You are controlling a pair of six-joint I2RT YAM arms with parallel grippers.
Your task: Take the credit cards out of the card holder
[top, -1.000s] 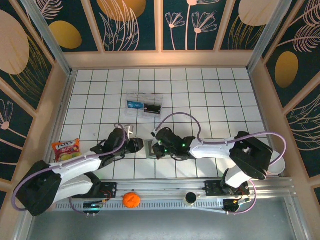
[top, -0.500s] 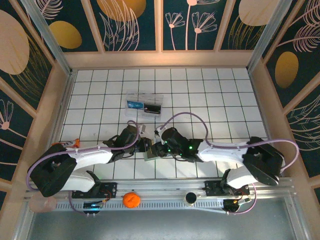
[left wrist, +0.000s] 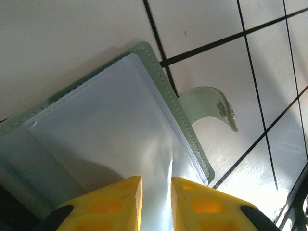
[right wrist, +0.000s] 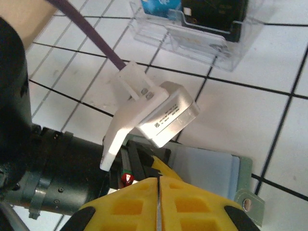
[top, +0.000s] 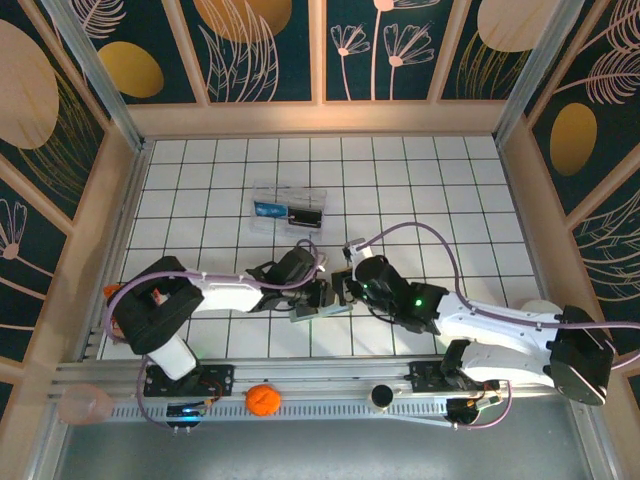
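Jaws of the left gripper [left wrist: 156, 182] stand narrowly apart on the holder [left wrist: 110, 110], whose pale inner face creases between them; whether they pinch it I cannot tell. The right gripper [right wrist: 157, 185] has its fingers pressed together, raised well above the holder. The holder lies open on the table [top: 400, 180], near the middle of the near edge, between both grippers. The clear box [top: 288, 211] sits farther back.

Right hand [right wrist: 157, 186] pinched together, lifted clear of card holder [right wrist: 208, 168].
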